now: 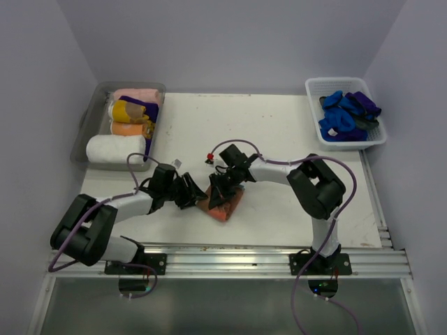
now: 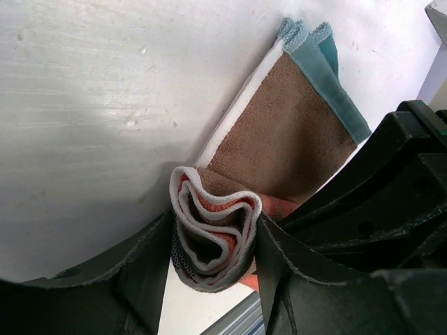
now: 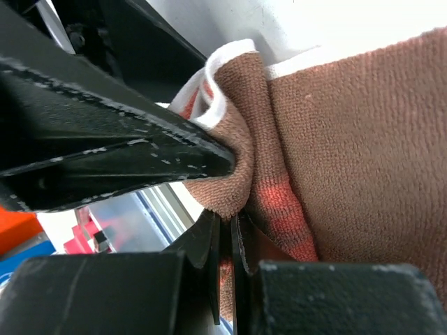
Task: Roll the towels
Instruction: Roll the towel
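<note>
Gripping one brown towel (image 1: 229, 204) on the tabletop (image 1: 279, 132), right end effector clamps its rolled end while left end effector (image 1: 196, 195) closes around it.

The towel (image 1: 227, 202) lies near the front middle of the table (image 1: 279, 132). It is brown with white and blue-green edges, and orange-red underneath. One end is curled into a loose roll, and the rest lies flat. More towels (image 1: 115, 148), rolled up, sit in the left bin (image 1: 82, 129).

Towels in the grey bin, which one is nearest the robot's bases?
The white roll, at the near end of the bin. The orange roll, the yellow-and-purple one and the pink one lie behind it, farther back.
</note>
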Controlling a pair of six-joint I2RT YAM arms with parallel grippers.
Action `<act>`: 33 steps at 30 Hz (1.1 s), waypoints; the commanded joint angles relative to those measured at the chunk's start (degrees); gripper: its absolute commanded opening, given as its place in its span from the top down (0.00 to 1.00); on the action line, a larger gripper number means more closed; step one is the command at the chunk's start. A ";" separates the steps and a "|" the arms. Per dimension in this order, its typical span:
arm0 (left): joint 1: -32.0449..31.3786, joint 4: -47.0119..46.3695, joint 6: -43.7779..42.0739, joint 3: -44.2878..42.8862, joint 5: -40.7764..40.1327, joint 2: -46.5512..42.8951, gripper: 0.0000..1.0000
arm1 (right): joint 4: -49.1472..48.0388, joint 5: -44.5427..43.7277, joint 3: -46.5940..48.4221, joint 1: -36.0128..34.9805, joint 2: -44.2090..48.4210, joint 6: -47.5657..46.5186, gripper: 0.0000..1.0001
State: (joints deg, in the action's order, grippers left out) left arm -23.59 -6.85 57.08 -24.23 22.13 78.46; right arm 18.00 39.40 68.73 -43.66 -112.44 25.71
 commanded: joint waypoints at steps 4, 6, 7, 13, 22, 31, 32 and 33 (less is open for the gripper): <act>-0.93 3.68 -2.40 -3.36 -2.44 5.30 0.60 | -1.83 2.61 -0.17 0.33 -0.67 1.53 1.00; -0.93 6.23 -3.46 -5.21 -1.92 7.23 0.78 | -1.48 2.09 -0.70 0.33 0.46 1.53 0.91; -0.93 6.76 -4.60 -5.91 -1.83 7.93 0.86 | -1.21 0.70 -0.79 0.33 1.25 1.36 0.80; -0.93 14.23 -8.38 -9.78 -0.07 11.28 1.00 | 6.07 -13.88 -1.23 -0.46 12.05 -4.42 0.43; -0.93 20.91 -11.90 -14.00 0.72 11.90 1.00 | 6.44 -52.12 -7.20 -17.58 26.48 -20.06 0.40; -0.93 22.85 -12.26 -15.32 0.72 12.16 1.00 | -4.02 -70.77 -11.08 -32.80 24.03 -29.75 0.50; -0.93 22.94 -12.43 -15.32 0.72 12.16 1.00 | -3.94 -71.04 -10.55 -33.33 22.02 -30.02 0.51; -0.93 22.94 -12.34 -15.32 0.72 12.16 1.00 | -4.02 -71.30 -9.85 -34.20 21.22 -30.72 0.53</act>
State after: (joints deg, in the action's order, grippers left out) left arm -24.40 11.16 47.24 -39.35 25.10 89.25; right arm 18.09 -23.99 57.25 -75.83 -88.68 -0.19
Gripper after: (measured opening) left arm 0.057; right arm 0.486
